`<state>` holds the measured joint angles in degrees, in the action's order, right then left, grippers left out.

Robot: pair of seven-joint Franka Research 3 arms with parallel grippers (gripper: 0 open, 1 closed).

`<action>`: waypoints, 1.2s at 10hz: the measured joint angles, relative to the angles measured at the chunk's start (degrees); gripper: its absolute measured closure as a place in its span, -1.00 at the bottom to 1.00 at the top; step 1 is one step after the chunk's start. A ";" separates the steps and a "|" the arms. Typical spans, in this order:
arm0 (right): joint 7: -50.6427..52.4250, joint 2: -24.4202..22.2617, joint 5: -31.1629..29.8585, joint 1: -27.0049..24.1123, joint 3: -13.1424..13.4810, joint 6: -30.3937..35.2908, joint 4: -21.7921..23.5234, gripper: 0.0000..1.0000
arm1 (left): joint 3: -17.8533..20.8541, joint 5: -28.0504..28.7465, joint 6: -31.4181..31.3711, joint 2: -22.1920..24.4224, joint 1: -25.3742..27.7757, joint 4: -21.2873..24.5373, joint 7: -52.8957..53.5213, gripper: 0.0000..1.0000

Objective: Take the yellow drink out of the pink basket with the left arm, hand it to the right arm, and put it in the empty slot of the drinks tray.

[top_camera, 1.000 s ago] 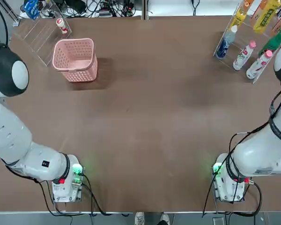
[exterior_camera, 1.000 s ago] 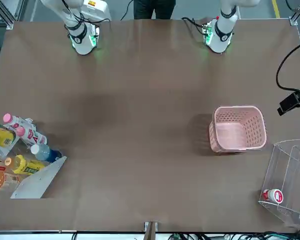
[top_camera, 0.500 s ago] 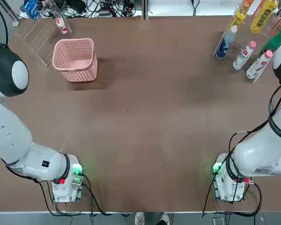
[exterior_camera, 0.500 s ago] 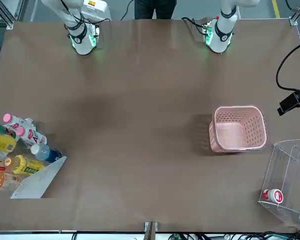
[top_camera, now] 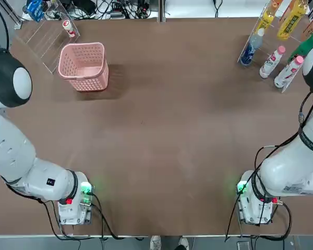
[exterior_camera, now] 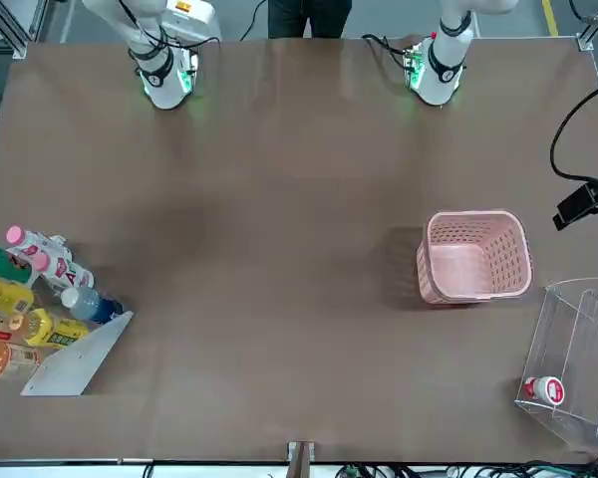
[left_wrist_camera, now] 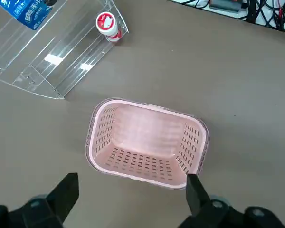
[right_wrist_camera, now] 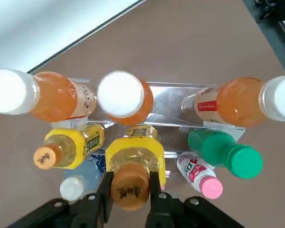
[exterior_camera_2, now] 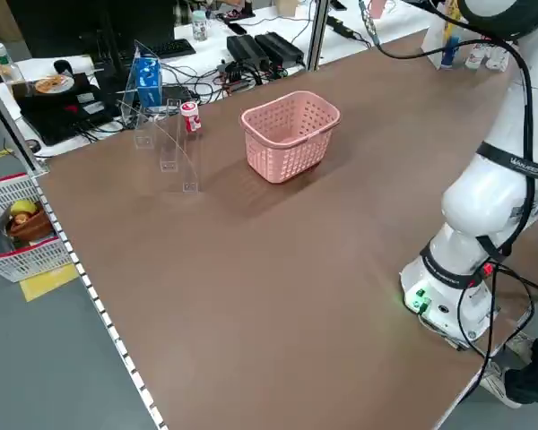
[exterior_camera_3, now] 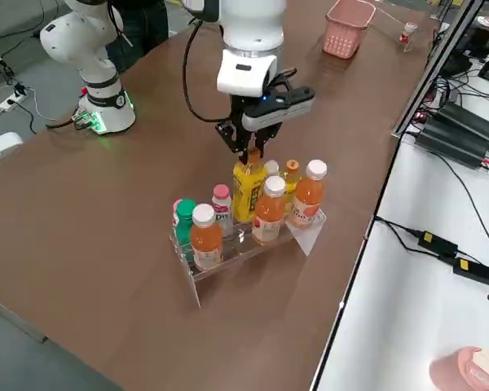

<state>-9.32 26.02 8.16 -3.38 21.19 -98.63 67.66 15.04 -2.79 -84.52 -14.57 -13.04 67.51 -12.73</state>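
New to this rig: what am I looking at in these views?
Two robot arms share a brown table, filmed from above, front, both sides and each wrist.

The left gripper is open above the table, near the pink basket, which is empty. A clear rack beside it holds a small white-and-red bottle.

At the table's other side, the right gripper is shut on the yellow drink, at the drinks tray with its orange, green, blue and pink-capped bottles.
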 joint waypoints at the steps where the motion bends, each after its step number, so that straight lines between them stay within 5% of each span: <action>1: 0.00 0.00 0.04 0.00 -0.11 -0.53 0.56 0.32 | 0.00 0.00 0.00 0.00 0.00 0.00 0.00 -1.00; 7: 0.97 0.24 0.08 0.01 -0.72 -11.45 9.16 0.32 | 0.00 0.00 0.00 0.00 0.00 0.00 0.00 -1.00; 12: 0.96 0.23 0.11 0.02 -0.76 -12.37 11.21 0.32 | 0.00 0.00 0.00 0.00 0.00 0.00 0.00 -1.00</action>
<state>-8.37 26.25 8.27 -3.36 20.43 -111.00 78.87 15.04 -2.79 -84.52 -14.57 -13.04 67.51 -12.73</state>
